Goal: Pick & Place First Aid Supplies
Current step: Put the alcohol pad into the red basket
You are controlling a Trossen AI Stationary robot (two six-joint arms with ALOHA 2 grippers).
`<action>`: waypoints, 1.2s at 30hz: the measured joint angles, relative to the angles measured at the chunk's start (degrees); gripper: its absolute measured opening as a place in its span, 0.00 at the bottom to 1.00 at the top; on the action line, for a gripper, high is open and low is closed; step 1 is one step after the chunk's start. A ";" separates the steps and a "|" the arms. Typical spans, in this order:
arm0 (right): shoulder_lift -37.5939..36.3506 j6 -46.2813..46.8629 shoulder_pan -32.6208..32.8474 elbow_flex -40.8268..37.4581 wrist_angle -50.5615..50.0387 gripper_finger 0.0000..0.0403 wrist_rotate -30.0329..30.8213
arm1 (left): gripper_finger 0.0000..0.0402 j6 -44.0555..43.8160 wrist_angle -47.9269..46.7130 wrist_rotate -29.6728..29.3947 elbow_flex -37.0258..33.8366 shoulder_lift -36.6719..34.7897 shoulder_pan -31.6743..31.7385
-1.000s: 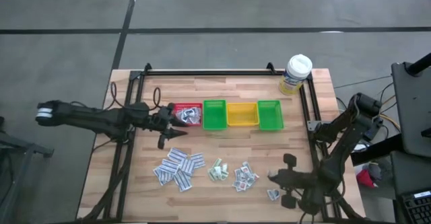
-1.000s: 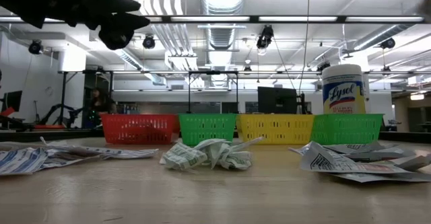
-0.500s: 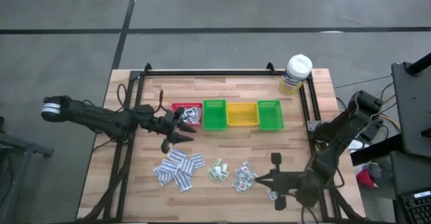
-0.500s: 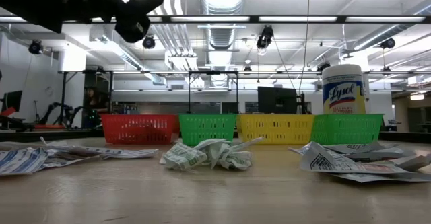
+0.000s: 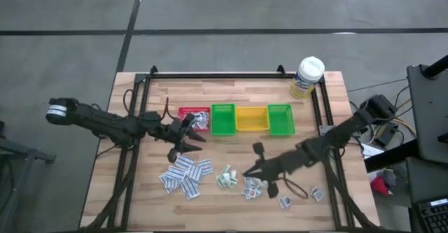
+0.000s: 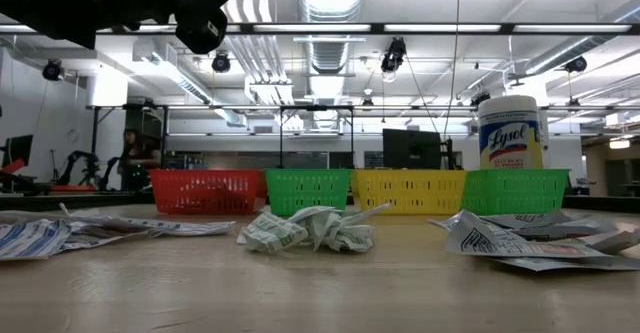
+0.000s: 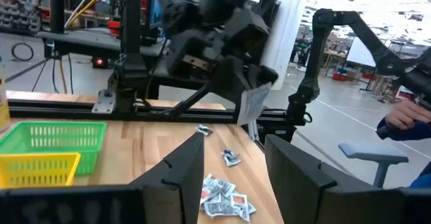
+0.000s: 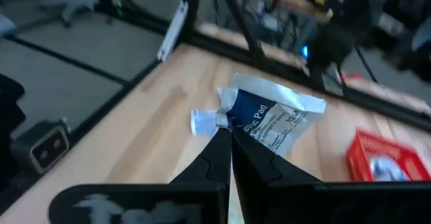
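High view puts the biggest hazard first: both arms reach over the middle of the worktop (image 5: 210, 93) at once, the left tool (image 5: 187, 139) released and empty just in front of the red bin (image 5: 187, 112), the right tool (image 5: 250, 168) clenched on one white packet (image 8: 273, 120) above the loose supplies. If the right arm heads for the bins while the left one hangs there, I judge they could cross paths. Next, a low carry could sweep the blue-striped pile (image 5: 185, 175) or the small packets (image 5: 253, 184) aside. Smallest, the pinch sits at the packet's corner, so it might twist free and miss its bin.
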 joint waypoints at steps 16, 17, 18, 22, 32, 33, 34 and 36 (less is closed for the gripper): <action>0.35 -6.70 -9.90 -1.69 15.57 0.02 -27.21 | 0.38 1.91 5.84 -0.22 0.49 2.29 -0.73; 0.35 -7.01 -10.23 -1.69 15.82 0.02 -27.81 | 0.38 2.04 6.61 -0.23 0.98 3.27 -1.05; 0.35 -7.17 -10.51 -1.69 15.84 0.02 -27.97 | 0.38 2.20 7.17 -0.18 1.70 4.39 -1.42; 0.42 -8.40 -10.98 -1.69 16.46 0.02 -29.41 | 0.38 3.59 7.29 -0.19 6.21 10.26 -2.49; 0.42 -8.29 -10.96 -1.77 16.37 0.02 -30.62 | 0.38 5.65 7.18 4.11 18.23 22.80 -2.59; 0.42 -8.29 -10.96 -1.78 16.40 0.02 -30.62 | 0.38 5.65 7.04 5.09 18.91 23.52 -2.59; 0.42 -8.29 -10.96 -1.84 16.38 0.02 -30.62 | 0.38 5.65 7.07 5.66 19.64 24.11 -2.59; 0.42 -8.29 -10.99 -1.90 16.23 0.02 -30.60 | 0.38 5.53 7.03 6.47 20.57 24.97 -2.57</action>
